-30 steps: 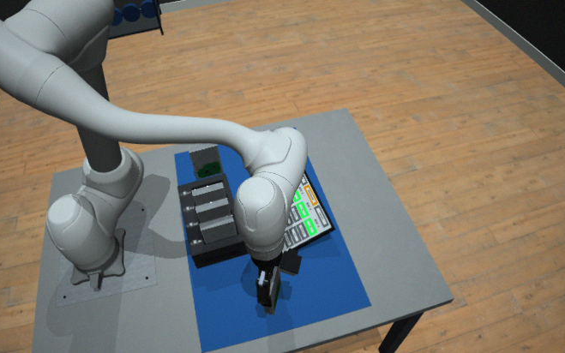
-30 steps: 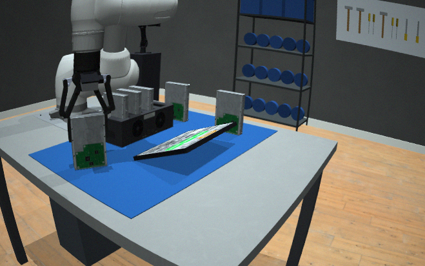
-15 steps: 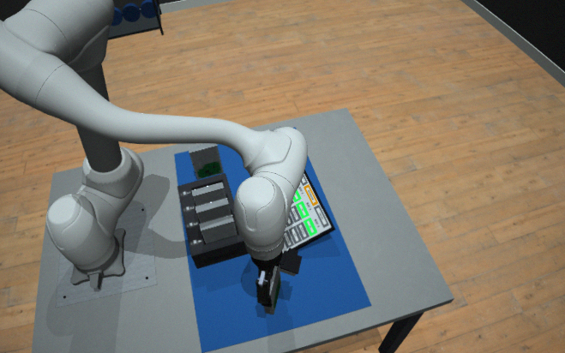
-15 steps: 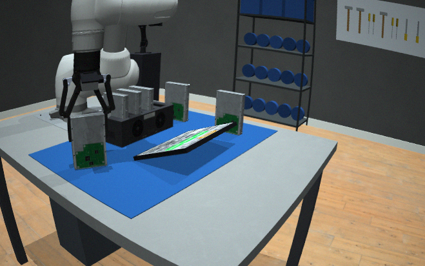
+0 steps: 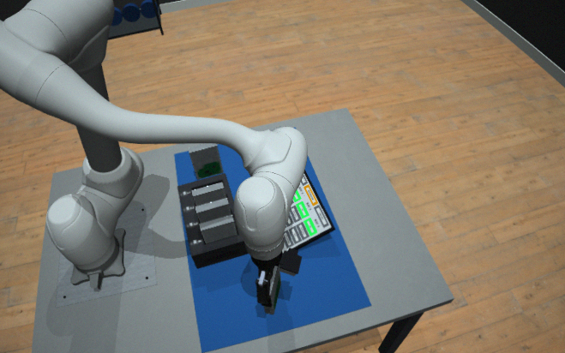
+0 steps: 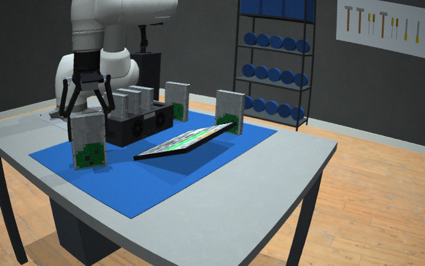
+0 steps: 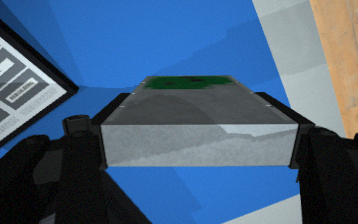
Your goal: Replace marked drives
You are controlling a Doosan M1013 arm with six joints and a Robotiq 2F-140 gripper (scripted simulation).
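My gripper [image 6: 88,113] [image 7: 192,108] [image 5: 266,287] is shut on a grey drive [image 6: 88,138] [image 7: 200,130] [image 5: 277,287], its fingers on the drive's two sides near the top. The drive stands upright on the front left of the blue mat [image 6: 134,188] [image 5: 333,284] [image 7: 155,35], green circuit-board end down. The black dock [image 6: 134,127] [image 5: 216,256] stands just behind it with three drives [image 6: 133,99] [image 5: 213,210]; its bay nearest the gripper looks empty. Two more drives [image 6: 177,101] [image 6: 229,110] stand upright at the back of the mat; one also shows in the top view [image 5: 205,162].
The screen [image 6: 187,140] [image 5: 315,210] [image 7: 10,90] leans tilted on the mat right of the dock, with green cells and one orange cell. The grey table [image 6: 240,184] [image 5: 399,245] carries the mat. A shelf rack [image 6: 273,59] stands behind the table.
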